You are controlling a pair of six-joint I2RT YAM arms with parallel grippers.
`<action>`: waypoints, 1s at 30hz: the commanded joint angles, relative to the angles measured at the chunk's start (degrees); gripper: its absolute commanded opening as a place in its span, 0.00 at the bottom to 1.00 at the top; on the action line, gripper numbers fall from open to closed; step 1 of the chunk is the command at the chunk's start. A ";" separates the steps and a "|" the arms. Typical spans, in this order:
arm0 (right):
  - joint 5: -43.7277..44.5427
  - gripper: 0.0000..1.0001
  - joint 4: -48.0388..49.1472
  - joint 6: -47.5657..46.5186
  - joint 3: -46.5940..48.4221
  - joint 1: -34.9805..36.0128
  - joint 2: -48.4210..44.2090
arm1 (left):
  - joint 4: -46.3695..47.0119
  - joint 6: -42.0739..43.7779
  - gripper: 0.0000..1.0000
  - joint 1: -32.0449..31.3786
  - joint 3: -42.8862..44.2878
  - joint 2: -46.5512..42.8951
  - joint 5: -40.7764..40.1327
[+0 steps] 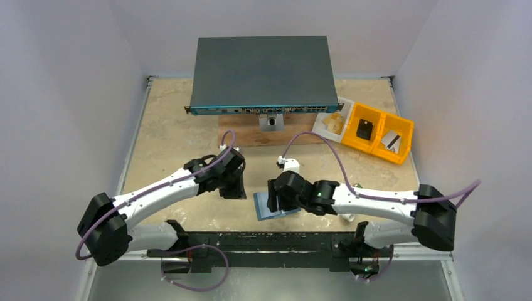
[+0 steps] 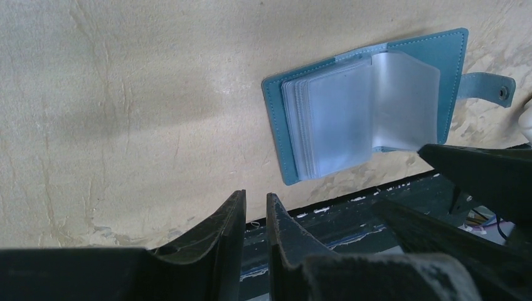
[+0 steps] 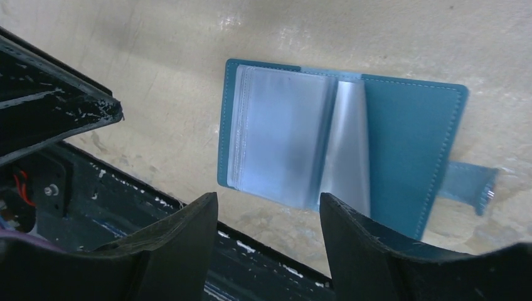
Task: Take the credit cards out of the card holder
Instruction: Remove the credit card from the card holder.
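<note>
The steel-blue card holder [image 1: 280, 211] lies open and flat on the table near its front edge. It also shows in the left wrist view [image 2: 452, 56] and the right wrist view [image 3: 408, 138]. Its clear plastic sleeves [image 3: 282, 138] are fanned out, with one leaf standing half turned. I cannot make out any credit card in the sleeves. My right gripper [image 3: 268, 197] is open and hovers just above the holder's near edge [image 1: 274, 199]. My left gripper [image 2: 255, 195] is slightly open and empty, to the left of the holder [image 1: 233, 188]. The snap strap [image 3: 467, 185] sticks out sideways.
A large dark grey box [image 1: 262, 74] stands on a wooden board [image 1: 251, 137] at the back. Yellow bins [image 1: 376, 132] and a white tray [image 1: 332, 122] sit at the back right. The black front rail [image 1: 263, 238] runs just below the holder.
</note>
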 commanded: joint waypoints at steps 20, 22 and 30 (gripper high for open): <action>0.81 0.52 12.09 1.60 2.32 1.24 17.55 | 2.39 -1.49 0.18 0.29 -1.81 0.25 0.50; 0.95 0.41 12.48 1.37 2.67 1.24 18.36 | 2.32 -1.50 0.18 0.29 -1.80 0.23 0.56; -6.24 0.08 18.26 2.35 3.15 1.22 21.41 | 2.45 -1.84 0.18 0.34 -3.04 -0.39 0.81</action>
